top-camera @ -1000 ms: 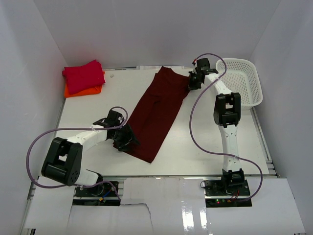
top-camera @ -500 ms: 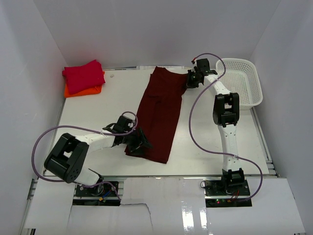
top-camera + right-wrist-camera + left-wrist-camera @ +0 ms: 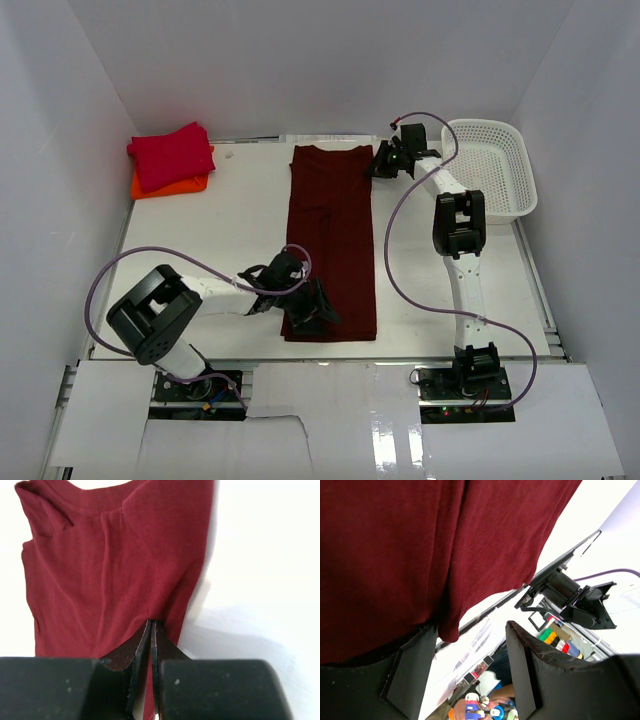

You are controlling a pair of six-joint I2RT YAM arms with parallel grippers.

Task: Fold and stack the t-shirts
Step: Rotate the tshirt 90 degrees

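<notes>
**Top external view: maroon shirt laid out long, a hand at each end**

Top external shows the maroon t-shirt lying flat down the middle of the tabletop, a long narrow strip from the far edge to the near edge. The right hand is at the shirt's far right corner. Its wrist camera has the two fingers pressed tight together with the cloth's edge pinched between them, the collar and a crumpled sleeve lying beyond. At the near end, the left hand sits on the shirt's near left corner. Its wrist camera shows the jaws standing wide apart, and the maroon hem hangs down just beside one finger with nothing gripped between the two.

Over in the far left corner, the crimson t-shirt lies folded on top of the orange t-shirt, whose edge peeks out underneath. On the far right, the white mesh basket sits just beside the right arm
</notes>
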